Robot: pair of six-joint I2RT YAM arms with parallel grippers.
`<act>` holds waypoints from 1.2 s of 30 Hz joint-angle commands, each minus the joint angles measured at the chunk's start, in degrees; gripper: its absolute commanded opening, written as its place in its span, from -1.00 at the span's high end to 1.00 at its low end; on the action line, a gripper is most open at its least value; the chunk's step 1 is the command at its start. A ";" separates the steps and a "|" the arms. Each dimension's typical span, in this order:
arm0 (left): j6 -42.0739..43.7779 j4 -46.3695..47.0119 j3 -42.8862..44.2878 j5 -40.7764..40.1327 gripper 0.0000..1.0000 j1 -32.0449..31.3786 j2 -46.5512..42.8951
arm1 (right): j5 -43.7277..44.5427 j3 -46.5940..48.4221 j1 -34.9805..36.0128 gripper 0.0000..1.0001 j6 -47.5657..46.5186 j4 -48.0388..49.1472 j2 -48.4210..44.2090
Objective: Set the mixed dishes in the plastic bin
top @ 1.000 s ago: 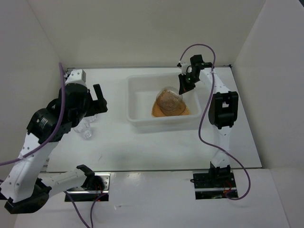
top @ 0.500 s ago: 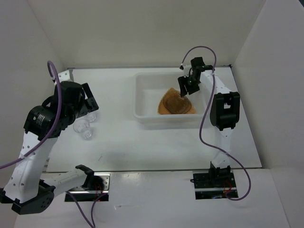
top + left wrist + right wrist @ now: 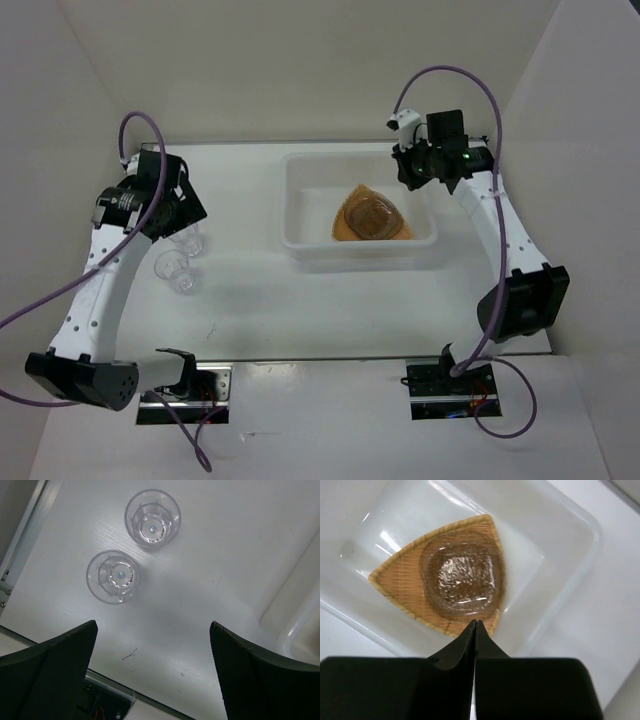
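Right jaws shut — wrist shows grey plate (image 3: pixel 463 579) on fan (image 3: pixel 395 582).

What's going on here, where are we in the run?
Two arms are loading dishes into the plastic bin. The woven fan plate already lies in it, with a translucent speckled plate stacked on top. The right claw hangs over the bin, shut and empty. The left claw is open above the two clear cups, which stand upright on the table left of the bin, not yet picked up.
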 commanded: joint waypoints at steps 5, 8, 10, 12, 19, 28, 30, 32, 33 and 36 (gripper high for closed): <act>5.24 9.09 3.34 4.45 -0.98 5.06 5.43 | -1.09 6.62 4.47 1.00 -2.55 1.92 17.02; 4.64 11.12 2.56 3.92 -0.98 5.06 6.48 | 1.45 11.98 6.32 1.00 -3.07 2.45 22.56; 4.63 11.91 2.03 3.40 -0.98 5.06 6.49 | 2.24 15.40 7.64 1.00 -3.07 3.06 25.73; 5.16 12.45 2.02 2.60 -0.98 5.06 7.01 | 2.77 18.04 8.34 1.00 -2.55 3.59 27.22; 5.68 12.98 -0.96 1.81 -0.98 5.06 5.79 | 4.18 23.15 12.91 1.00 -2.02 3.59 32.15; 5.68 12.98 -3.86 1.28 -0.98 5.06 4.73 | 11.38 27.20 14.85 1.00 -2.55 5.44 39.62; 5.68 12.98 -3.86 1.28 -0.98 5.06 4.21 | 12.61 27.81 14.85 1.00 -2.55 5.44 41.02; 5.68 12.98 -3.86 1.28 -0.98 5.58 4.20 | 14.45 28.51 14.85 1.00 -3.16 5.44 41.81; 5.68 12.98 -3.86 1.81 -0.98 6.11 4.20 | 15.16 28.52 14.85 1.00 -3.16 4.83 42.78; 5.68 12.98 -3.86 2.95 -0.98 7.51 4.20 | 16.92 29.13 14.85 1.00 -3.68 3.16 43.49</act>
